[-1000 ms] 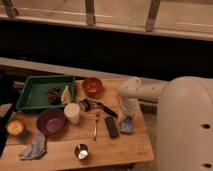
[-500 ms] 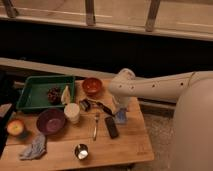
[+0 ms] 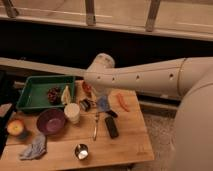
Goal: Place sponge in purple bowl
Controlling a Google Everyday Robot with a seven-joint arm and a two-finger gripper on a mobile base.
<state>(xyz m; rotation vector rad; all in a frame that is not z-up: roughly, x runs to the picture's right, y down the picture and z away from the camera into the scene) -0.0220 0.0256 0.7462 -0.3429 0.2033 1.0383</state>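
With our gripper (image 3: 101,98) pinched shut on the sponge (image 3: 104,105), we could clip the white cup (image 3: 73,112) before reaching the purple bowl (image 3: 50,121).

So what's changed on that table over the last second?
The arm swung further out over the table. Its gripper, shut on the sponge, carried it from beside the black block toward the purple bowl. The bowl, block, cup and green tray stayed put.
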